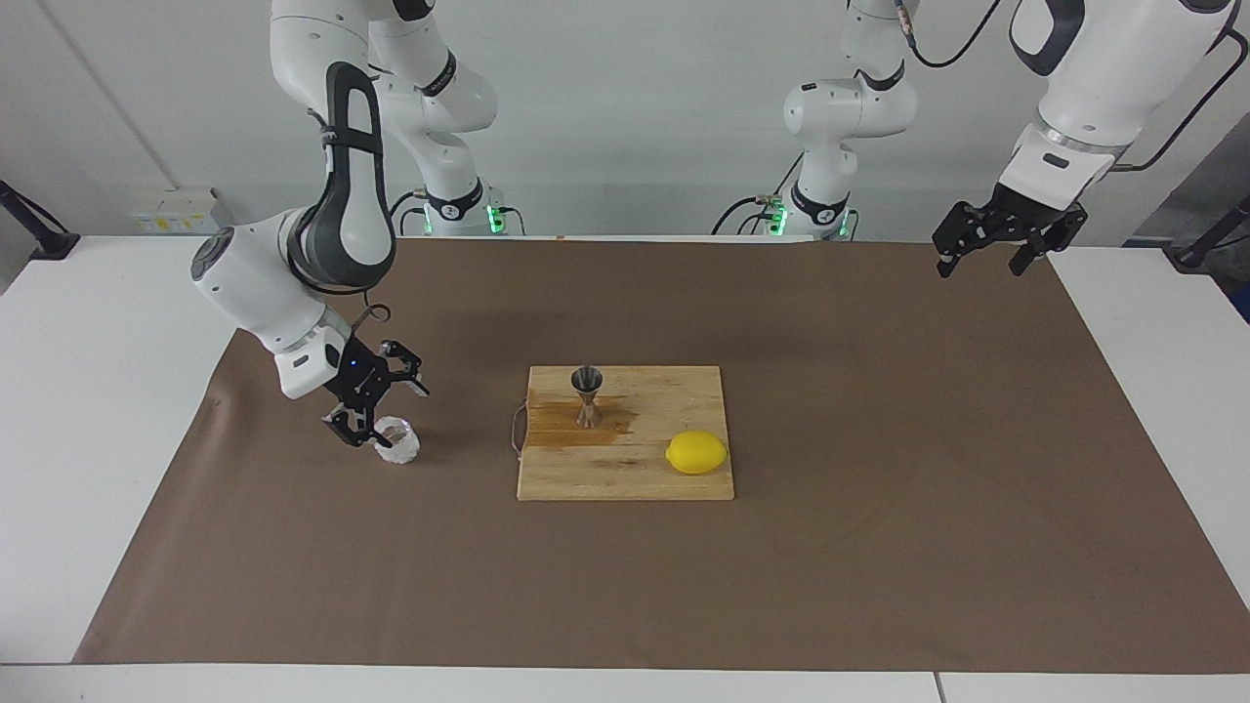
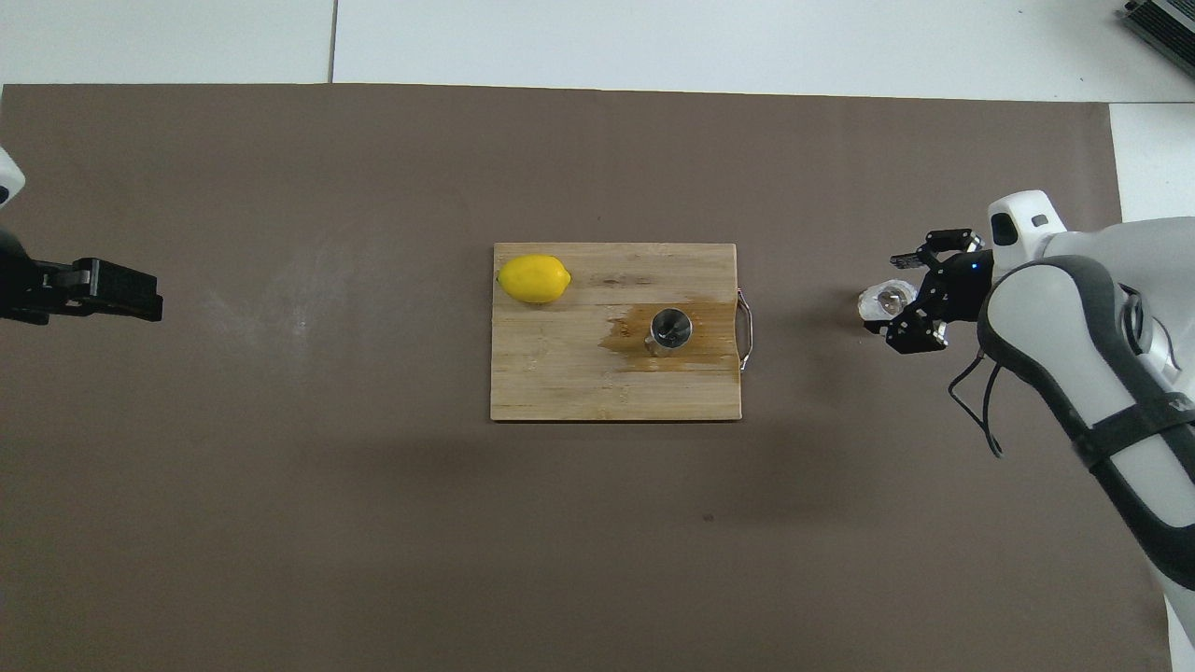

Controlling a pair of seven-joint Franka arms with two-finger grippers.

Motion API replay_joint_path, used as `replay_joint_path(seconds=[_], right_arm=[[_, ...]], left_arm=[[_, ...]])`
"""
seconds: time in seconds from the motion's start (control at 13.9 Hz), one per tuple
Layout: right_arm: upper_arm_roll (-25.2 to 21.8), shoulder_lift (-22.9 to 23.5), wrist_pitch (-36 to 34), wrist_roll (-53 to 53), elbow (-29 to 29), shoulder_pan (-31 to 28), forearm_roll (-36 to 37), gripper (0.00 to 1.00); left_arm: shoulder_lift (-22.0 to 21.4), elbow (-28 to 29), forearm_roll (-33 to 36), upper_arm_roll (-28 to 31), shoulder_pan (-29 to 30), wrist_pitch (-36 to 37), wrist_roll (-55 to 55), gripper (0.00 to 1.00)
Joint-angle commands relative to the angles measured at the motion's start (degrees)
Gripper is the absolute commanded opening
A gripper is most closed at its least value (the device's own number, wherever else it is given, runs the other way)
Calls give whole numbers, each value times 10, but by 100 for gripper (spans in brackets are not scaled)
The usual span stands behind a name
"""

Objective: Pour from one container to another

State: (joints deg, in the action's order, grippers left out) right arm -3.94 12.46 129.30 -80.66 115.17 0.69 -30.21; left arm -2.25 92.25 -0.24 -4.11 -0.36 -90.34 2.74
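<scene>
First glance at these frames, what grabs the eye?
The wooden cutting board mid-table: a steel jigger stands upright in a dark wet stain, with a bright yellow lemon on the board too, farther from the robots. Toward the right arm's end, the right claw hangs open just above the clear bumpy glass cup, which sits on the brown mat. The left claw waits open high over the mat.

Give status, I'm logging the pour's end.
Right tool open, just above glass cup standing on the mat. Left tool open, waiting. Jigger upright on wet board. Nothing blocking.
</scene>
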Motion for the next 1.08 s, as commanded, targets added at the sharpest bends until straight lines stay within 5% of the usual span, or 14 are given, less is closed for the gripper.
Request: replay_joint_path(seconds=[0.0,0.65,1.0], right_arm=[[2,-4,3,132,6,4,61,100],[2,-32,-97,574,0,51,332,100],[3,-76,-236,792,-48,55,351,100]], left_arm=[[-16,20,6,-1,3,-12,6,100],[-15,20,5,-1,3,-12,6,100],[-15,20,5,-2,3,-12,6,100]])
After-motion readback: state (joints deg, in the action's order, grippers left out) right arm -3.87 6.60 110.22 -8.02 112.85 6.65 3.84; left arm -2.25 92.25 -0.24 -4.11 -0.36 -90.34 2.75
